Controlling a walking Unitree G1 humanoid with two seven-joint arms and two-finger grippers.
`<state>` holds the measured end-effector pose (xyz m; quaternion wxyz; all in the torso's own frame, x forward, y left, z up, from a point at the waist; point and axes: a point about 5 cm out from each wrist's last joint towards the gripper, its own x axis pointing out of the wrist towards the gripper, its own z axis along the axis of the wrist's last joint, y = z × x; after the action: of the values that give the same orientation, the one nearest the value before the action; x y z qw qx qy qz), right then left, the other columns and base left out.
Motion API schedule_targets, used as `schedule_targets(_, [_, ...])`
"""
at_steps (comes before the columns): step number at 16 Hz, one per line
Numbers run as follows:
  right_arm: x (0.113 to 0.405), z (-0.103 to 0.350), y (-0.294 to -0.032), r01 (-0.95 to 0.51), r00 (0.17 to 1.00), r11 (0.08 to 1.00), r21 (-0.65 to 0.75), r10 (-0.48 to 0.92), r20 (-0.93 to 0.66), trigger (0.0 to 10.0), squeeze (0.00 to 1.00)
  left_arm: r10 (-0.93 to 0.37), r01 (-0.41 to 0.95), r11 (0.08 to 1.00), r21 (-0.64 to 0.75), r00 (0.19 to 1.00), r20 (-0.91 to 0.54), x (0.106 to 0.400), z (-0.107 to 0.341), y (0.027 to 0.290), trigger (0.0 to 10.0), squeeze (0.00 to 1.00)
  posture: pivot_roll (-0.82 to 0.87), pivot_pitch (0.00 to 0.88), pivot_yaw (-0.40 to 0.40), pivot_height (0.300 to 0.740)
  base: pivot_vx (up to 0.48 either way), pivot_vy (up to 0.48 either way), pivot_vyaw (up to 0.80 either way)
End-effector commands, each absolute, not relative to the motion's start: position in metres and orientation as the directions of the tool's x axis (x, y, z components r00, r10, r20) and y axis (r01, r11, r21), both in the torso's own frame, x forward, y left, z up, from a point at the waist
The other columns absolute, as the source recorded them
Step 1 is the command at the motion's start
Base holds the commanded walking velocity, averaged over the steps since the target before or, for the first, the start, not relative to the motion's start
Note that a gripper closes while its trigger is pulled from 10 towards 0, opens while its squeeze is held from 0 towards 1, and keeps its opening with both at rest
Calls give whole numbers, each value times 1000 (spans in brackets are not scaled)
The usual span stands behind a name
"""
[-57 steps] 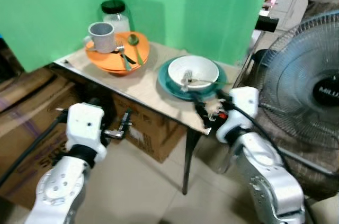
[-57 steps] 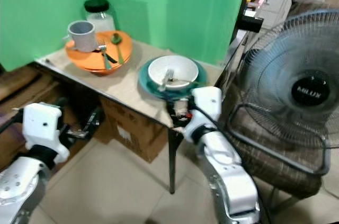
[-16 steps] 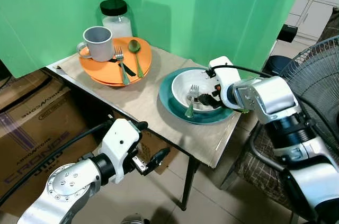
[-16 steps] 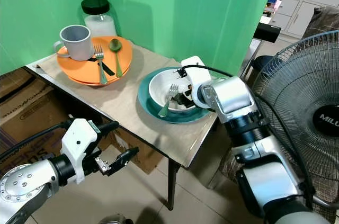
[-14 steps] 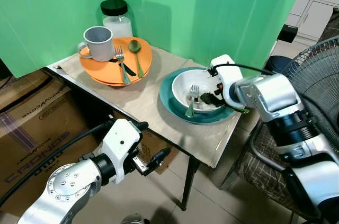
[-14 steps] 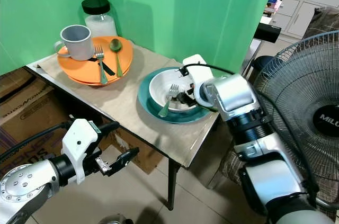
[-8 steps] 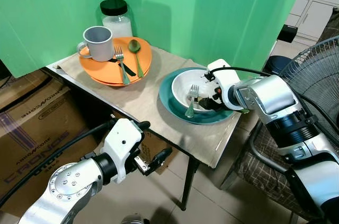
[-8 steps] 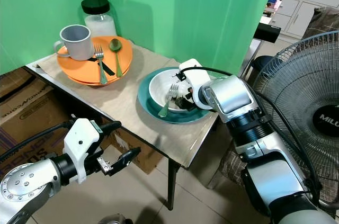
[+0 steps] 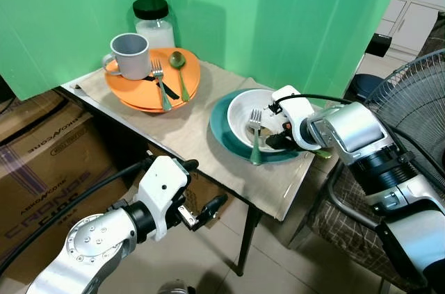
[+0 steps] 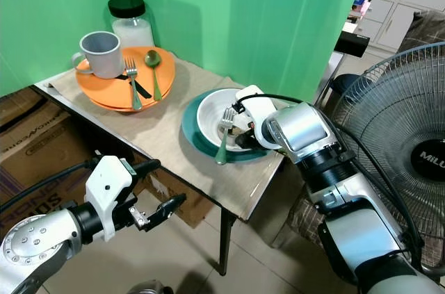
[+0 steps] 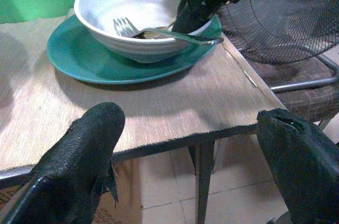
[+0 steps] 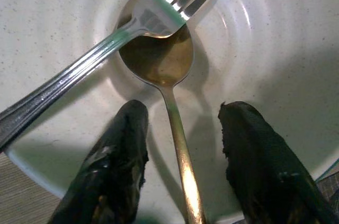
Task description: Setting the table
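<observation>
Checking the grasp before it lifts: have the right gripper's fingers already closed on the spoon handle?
No. In the right wrist view the fingers stand apart on either side of the spoon, not touching it.

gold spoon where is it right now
The gold spoon lies in the white bowl on the teal plate, its scoop under the fork's tines, between the right gripper's open fingers.

Even, bright indoor light; soft shadows fall toward seven o'clock on the tabletop [image 9: 201, 124]. Head views are sharp; glare glints on the spoon [image 12: 161, 62].
</observation>
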<state>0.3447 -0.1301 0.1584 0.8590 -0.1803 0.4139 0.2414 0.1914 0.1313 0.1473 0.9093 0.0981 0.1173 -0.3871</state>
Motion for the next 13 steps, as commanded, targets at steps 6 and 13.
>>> schedule_targets(6, [347,151,-135,-557,531,822,-117,245,-811,0,0,-686,730,677,87,670,-284,191,148,129,10000,0,92,0,-28,740,0,0,0])
schedule_targets(13, [350,152,-136,-562,541,816,-134,240,-806,0,0,-696,742,664,87,656,-292,191,147,127,10000,0,89,0,-32,740,0,0,0])
